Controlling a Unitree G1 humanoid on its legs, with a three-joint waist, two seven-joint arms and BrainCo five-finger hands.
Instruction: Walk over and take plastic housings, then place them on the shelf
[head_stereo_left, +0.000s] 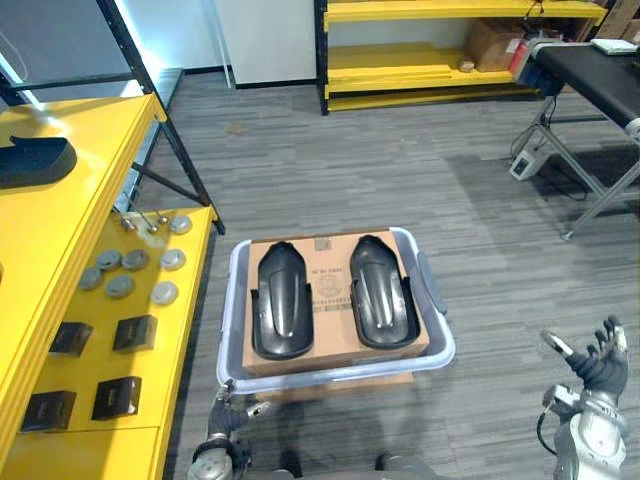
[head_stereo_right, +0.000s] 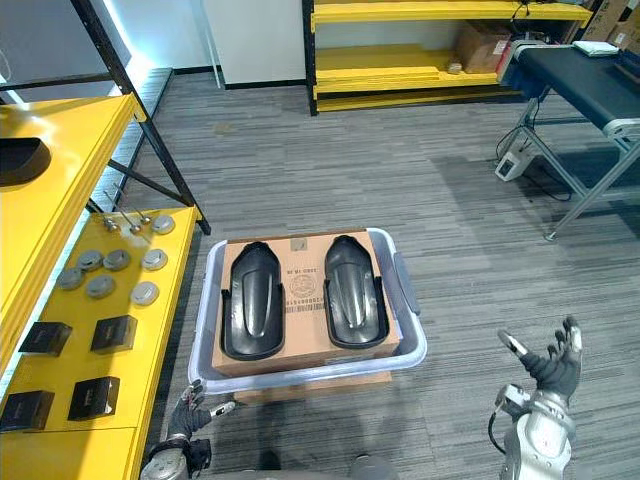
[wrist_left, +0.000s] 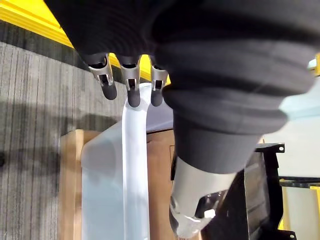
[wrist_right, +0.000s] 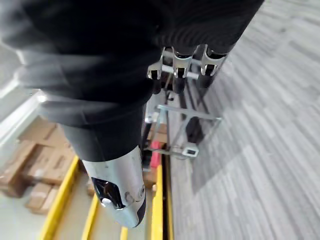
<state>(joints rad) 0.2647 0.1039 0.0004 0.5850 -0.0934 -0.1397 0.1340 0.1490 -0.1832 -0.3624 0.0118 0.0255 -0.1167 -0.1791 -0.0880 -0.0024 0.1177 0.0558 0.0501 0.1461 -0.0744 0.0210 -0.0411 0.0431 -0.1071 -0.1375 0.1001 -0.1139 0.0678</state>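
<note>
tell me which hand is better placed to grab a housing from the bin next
Left, probably. The left hand is open by the near left corner of the bin, close to the left housing. The right hand is open over the floor, well apart from the bin.

The left housing (head_stereo_left: 280, 300) and the right housing (head_stereo_left: 380, 292), both black, lie side by side on a brown cardboard box (head_stereo_left: 330, 290) in a pale bin (head_stereo_left: 330, 376) at the lower middle, a yellow shelf (head_stereo_left: 70, 190) fills the left side, and the right hand (head_stereo_left: 600, 370) is spread wide at the lower right.
</note>
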